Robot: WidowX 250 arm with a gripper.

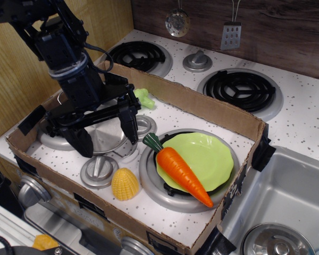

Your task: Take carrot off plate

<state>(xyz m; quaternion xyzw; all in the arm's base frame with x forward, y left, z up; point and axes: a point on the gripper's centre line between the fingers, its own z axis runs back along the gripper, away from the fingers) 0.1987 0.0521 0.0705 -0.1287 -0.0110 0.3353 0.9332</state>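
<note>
Carrot [183, 170] lies across plate's [218, 151] front-left rim, toward surface's [202, 114] front edge. Glossy hard plastic, likely light, slippery; grip mid-body. End effector [107, 135] spread open, empty, near left edge.

The long orange plastic carrot [184, 170] lies open from above across the near-left rim of the round lime-green plastic plate [210, 154]. The black two-fingered tool [107, 135], fingers spread, hangs well left of it over the shiny steel pot [103, 135]. The brown cardboard wall [202, 103] fences the speckled white surface [165, 114] all round. The stubby yellow toy corn [125, 184] stands near the carrot's left side.
</note>
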